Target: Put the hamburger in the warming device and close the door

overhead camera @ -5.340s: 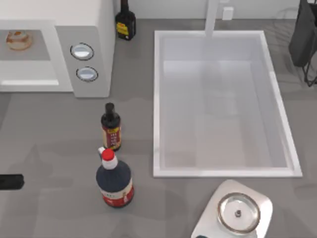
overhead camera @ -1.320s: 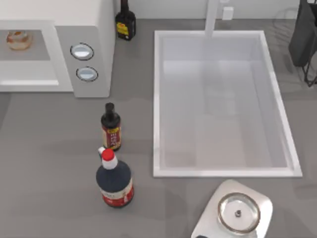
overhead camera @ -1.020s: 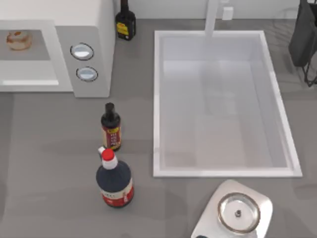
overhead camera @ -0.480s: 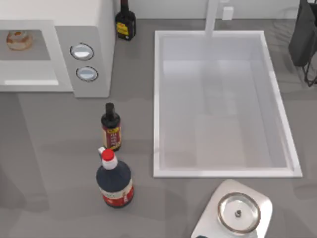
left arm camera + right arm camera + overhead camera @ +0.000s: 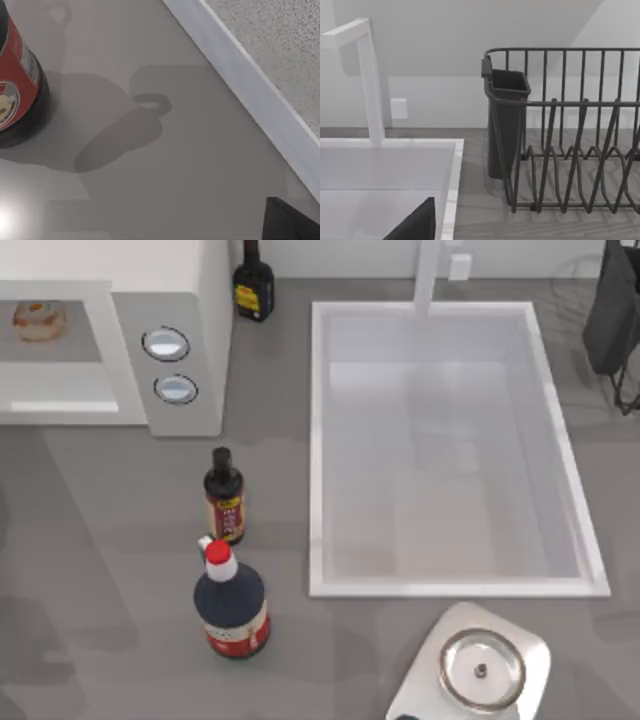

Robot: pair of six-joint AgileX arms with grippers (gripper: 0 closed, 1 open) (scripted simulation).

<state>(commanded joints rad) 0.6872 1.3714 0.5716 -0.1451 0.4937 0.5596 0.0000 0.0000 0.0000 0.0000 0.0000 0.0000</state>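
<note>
Your burger [image 5: 38, 320] already sits in the microwave [image 5: 170, 360]; the door [image 5: 280, 65] lies beside the left end effector, whose finger state you cannot tell.

Grey countertop [image 5: 120, 540]; white sink basin [image 5: 318, 440] set in its right half, white tap [image 5: 370, 85] at the back. Plain white wall [image 5: 445, 30] behind. Dark wire dish rack [image 5: 570, 130] stood at far right.

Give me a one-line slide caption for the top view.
Hamburger sits inside the open microwave; three bottles and the sink share the grey table.
</note>
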